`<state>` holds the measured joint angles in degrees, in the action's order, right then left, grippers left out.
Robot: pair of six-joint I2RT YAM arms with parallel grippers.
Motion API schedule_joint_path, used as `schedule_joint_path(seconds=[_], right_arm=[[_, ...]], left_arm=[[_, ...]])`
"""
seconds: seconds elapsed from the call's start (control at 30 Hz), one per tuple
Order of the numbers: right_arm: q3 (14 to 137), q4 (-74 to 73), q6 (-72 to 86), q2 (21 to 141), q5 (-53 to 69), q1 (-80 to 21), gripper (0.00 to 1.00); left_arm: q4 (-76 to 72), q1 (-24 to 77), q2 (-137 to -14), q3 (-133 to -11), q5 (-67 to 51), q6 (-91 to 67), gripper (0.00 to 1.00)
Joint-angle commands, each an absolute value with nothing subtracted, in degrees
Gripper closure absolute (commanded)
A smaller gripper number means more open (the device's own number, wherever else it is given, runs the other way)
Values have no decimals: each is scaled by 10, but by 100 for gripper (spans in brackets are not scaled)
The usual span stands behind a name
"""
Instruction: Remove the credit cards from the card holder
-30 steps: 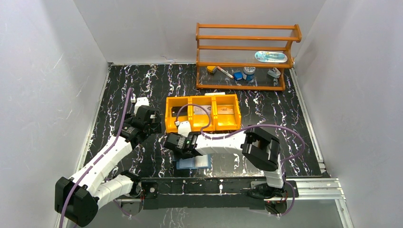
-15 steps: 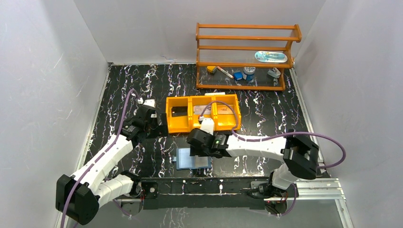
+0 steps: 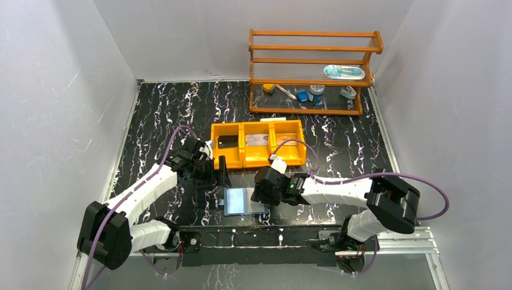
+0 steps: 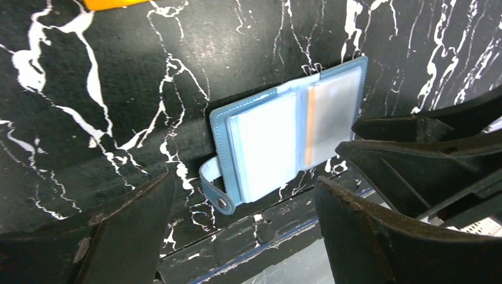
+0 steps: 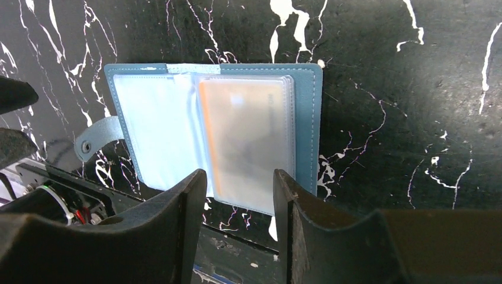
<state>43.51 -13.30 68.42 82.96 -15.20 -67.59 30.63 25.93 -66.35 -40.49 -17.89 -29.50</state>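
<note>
The blue card holder (image 3: 244,201) lies open and flat near the table's front edge, strap to the left. In the right wrist view the card holder (image 5: 213,136) shows clear sleeves, with an orange-edged credit card (image 5: 248,142) inside the right-hand one. My right gripper (image 3: 261,192) hovers at the holder's right part, and its open jaws (image 5: 238,177) straddle the near edge of that sleeve with nothing gripped. My left gripper (image 3: 220,172) stands above and left of the holder. It is wide open (image 4: 245,189), and the card holder (image 4: 284,142) lies ahead of its fingers.
An orange three-compartment tray (image 3: 256,160) stands just behind the holder, with a dark card (image 3: 227,142) and a silvery card (image 3: 258,139) in its compartments. A wooden rack (image 3: 314,72) with small items stands at the back right. The black front rail (image 3: 272,235) runs along the near edge.
My right gripper has moved from the tray's front to the holder's right side, and its jaws have narrowed. My left arm has swung right toward the holder, its jaws slightly narrower.
</note>
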Motion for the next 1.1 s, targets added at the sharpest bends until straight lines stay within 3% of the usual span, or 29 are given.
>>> schedule_joint_path(seconds=[0.0, 0.13, 0.6, 1.07], right_arm=[[427, -96, 703, 816, -137, -667, 47], [428, -110, 708, 816, -145, -665, 47], [442, -150, 708, 818, -163, -665, 46], [454, -160, 708, 842, -157, -664, 49]], left_arm=[[319, 257, -678, -404, -236, -300, 18], [322, 257, -689, -399, -234, -308, 25], [335, 258, -698, -392, -223, -321, 28], [320, 281, -730, -383, -229, -329, 39]])
